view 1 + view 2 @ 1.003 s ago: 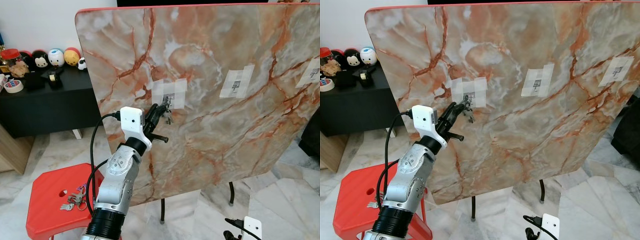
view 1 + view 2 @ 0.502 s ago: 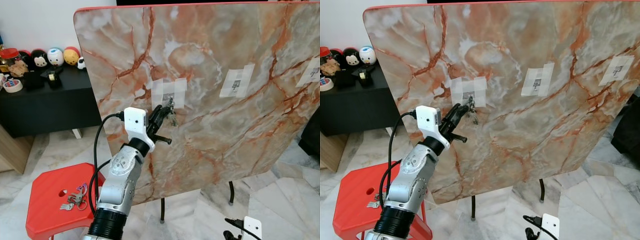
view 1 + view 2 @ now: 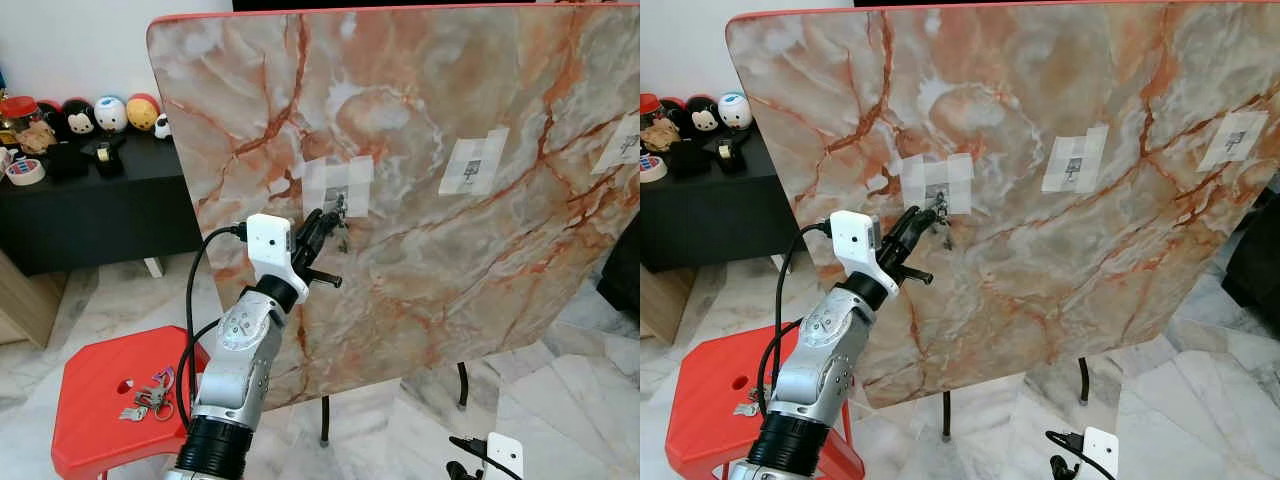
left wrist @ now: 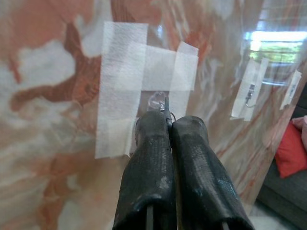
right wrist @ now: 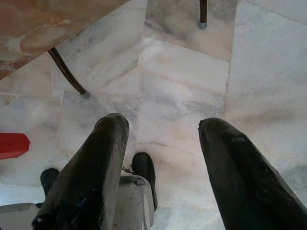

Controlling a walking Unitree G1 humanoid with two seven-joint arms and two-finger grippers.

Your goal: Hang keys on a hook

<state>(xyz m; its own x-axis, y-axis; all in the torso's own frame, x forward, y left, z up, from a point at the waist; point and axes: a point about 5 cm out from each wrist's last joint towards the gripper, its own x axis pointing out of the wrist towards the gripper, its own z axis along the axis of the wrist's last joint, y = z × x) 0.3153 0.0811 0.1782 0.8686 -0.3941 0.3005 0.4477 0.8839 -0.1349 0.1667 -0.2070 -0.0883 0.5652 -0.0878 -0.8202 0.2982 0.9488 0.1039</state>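
Keys [image 3: 341,222] sit right at the taped hook [image 3: 338,202] on the upright marble board [image 3: 450,280], pinched between the left gripper's [image 4: 169,120] pressed-together fingers, held high so the ring can catch. A spare bunch [image 3: 150,395] lies on the red stool [image 3: 90,420]. The right gripper [image 5: 160,139] hangs idle over the floor, fingers spread.

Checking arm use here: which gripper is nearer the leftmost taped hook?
Left. The left gripper holds keys right at the leftmost taped hook; the right gripper hangs open well above the floor.
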